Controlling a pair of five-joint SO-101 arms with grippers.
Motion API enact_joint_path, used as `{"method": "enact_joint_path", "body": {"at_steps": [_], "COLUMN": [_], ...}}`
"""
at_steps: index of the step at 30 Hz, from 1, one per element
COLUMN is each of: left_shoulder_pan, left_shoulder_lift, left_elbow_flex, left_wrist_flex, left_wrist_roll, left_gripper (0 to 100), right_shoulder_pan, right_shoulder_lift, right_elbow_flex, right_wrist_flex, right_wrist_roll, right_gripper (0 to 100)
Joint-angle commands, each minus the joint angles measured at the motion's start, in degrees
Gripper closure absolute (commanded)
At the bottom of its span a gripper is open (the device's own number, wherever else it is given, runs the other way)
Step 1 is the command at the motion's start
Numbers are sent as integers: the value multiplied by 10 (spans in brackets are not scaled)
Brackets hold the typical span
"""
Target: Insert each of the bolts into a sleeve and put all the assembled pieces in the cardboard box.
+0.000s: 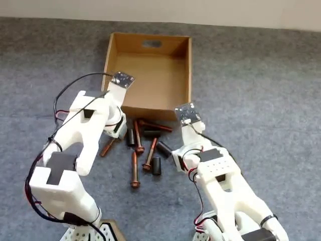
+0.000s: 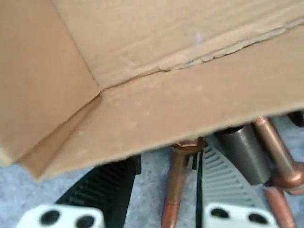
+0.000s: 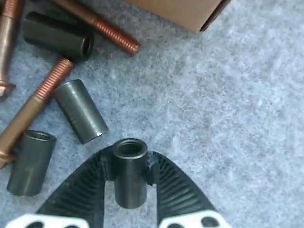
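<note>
Right jaws pinch 1 sleeve [image 3: 129, 173]; left jaws spread, 1 bolt [image 2: 175, 190] between them.

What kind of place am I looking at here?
Probably a robotics test bench rather than a factory: two white arms sit on a grey carpet-like mat, with loose copper bolts, dark sleeves and a cardboard box; the right hand holds one sleeve.

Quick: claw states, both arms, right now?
Left claw: open, a bolt between its fingers with a gap on one side.
Right claw: closed, holding a dark sleeve.
</note>
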Motion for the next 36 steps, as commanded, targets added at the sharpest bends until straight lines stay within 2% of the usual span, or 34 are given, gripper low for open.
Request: {"method": "enact_joint_path", "body": {"at_steps": [1,5,7,13,18,23,27,32,36], "left_shoulder_pan": [14,13,13,13,13,13,13,13,13], "left_shoulder_lift": [10,10,10,-15,-152,-320,-393,-400,-400], "left_elbow_flex": [-14,-14,-14,7,113,269,357,379,379], "left_wrist_flex": [-10,13,35,91,91,5,-69,-81,-84], "left_wrist_roll": [2,2,2,1,0,0,4,4,4], "left_gripper": [825,1000,974,993,993,992,929,777,769], "right_shoulder_pan": [-1,-1,-1,-1,-1,-1,-1,-1,-1], "right_shoulder_lift": [-17,-17,-17,-17,-17,-17,-17,-17,-17], "right_elbow_flex": [0,0,0,0,0,0,0,1,2], "right_wrist_flex": [-8,-8,-8,-8,-8,-8,-8,-8,-8], "right_wrist_roll": [-1,-1,-1,-1,-1,-1,-1,-1,-1], "right_gripper": [992,992,992,992,992,992,992,992,992]}}
